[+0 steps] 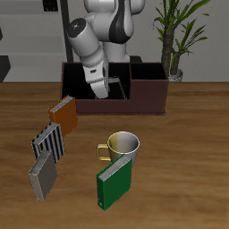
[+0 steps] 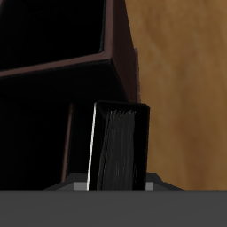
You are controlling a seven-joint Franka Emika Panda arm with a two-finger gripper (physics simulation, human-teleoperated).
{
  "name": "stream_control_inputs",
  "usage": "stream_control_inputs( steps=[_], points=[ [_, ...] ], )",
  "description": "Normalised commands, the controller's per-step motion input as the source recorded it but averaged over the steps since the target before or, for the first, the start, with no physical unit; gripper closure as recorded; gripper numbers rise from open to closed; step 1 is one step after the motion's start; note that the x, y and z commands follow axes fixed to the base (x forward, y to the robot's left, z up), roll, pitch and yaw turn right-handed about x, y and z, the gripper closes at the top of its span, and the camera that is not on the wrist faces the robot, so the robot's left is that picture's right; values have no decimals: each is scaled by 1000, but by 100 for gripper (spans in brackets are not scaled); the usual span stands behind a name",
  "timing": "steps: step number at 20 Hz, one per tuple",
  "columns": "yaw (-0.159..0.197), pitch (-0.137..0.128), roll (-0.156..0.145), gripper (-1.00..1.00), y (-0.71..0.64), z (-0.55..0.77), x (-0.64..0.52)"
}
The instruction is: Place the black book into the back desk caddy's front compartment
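My gripper (image 1: 98,89) hangs over the back desk caddy (image 1: 145,102), a wide dark brown box at the table's back. It is shut on the black book (image 2: 120,146), a slim black hardcover with a pale page edge, held upright between the fingers (image 2: 81,186). In the wrist view the book hangs above the caddy's dark cells, by a reddish-brown partition (image 2: 89,60) and close to the caddy's outer wall (image 2: 126,53). In the exterior view the book is mostly hidden by the hand. I cannot tell which cell it is over.
An orange-brown book (image 1: 63,113), a black-and-white striped book (image 1: 49,142) and a grey book (image 1: 40,176) stand in a row toward the front. A white and yellow mug (image 1: 123,145) and a green book (image 1: 114,183) stand mid-table. A potted plant (image 1: 174,40) is behind the caddy.
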Motion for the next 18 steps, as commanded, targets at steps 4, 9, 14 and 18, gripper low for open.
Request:
stream_control_inputs(
  steps=[4,9,14,18],
  points=[
    [-36,25,-8,-100,22,-77,-21],
    [-23,16,3,-100,39,-34,11],
    [-16,3,7,-100,27,22,45],
    [-79,-42,25,-100,116,271,-12]
  ],
)
